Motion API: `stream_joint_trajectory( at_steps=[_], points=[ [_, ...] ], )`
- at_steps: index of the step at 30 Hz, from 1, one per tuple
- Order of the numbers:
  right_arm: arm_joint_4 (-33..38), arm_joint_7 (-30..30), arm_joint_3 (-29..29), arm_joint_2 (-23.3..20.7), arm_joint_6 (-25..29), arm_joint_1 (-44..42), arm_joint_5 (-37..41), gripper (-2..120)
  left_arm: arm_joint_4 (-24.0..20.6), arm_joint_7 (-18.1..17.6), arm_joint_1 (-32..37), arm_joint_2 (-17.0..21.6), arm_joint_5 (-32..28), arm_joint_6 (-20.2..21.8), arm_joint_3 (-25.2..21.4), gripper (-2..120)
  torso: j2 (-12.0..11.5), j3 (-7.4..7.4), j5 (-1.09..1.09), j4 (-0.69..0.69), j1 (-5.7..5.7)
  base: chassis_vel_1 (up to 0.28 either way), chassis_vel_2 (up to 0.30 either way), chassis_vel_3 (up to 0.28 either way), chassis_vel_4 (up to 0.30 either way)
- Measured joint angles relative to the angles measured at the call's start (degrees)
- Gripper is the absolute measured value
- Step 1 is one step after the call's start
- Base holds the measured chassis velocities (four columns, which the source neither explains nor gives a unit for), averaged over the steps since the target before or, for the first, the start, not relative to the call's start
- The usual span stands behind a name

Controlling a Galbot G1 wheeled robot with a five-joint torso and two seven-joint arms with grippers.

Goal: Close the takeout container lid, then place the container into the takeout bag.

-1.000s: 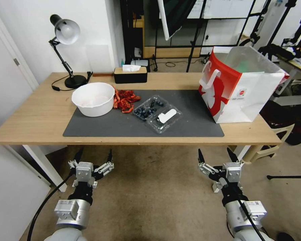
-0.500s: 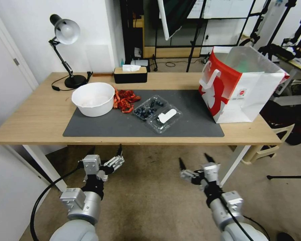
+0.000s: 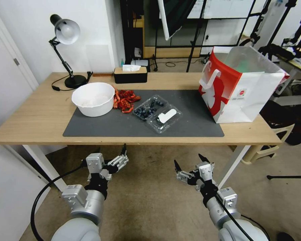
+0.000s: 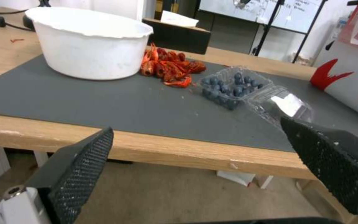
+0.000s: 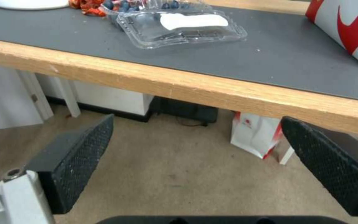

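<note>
The takeout container (image 3: 149,107) lies open on the grey mat, its clear tray full of dark blueberries. Its lid (image 3: 165,118), with a white sticker, lies flat on the side nearer me. The red and white takeout bag (image 3: 237,90) stands upright and open at the mat's right end. Both grippers hang below the table's front edge, open and holding nothing: the left gripper (image 3: 112,152) left of centre, the right gripper (image 3: 188,160) right of centre. In the left wrist view the container (image 4: 233,87) and lid (image 4: 282,104) sit beyond the open fingers. The lid (image 5: 183,26) lies above the right gripper (image 5: 197,118).
A white bowl (image 3: 93,98) and a pile of red crayfish (image 3: 125,99) sit left of the container. A black tissue box (image 3: 130,75) and a desk lamp (image 3: 65,33) stand at the back. The wooden table edge (image 5: 228,90) runs just above the grippers.
Both arms have swung inward toward each other and the right gripper has come down. Both grippers stay open. Nothing on the table has moved.
</note>
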Motion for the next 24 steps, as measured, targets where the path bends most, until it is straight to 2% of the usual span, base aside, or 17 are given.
stream_joint_trajectory(
  at_steps=[24],
  points=[
    [-0.6, 0.2, 0.2, -0.3, 0.2, 0.4, 0.0, 100, 0.9, 0.4, -0.5, 0.0, 0.2, -0.5, -0.5, 100, 0.0, 0.00, 0.00, 0.00, 0.00, 0.000, 0.000, 0.000, 0.000]
  ],
)
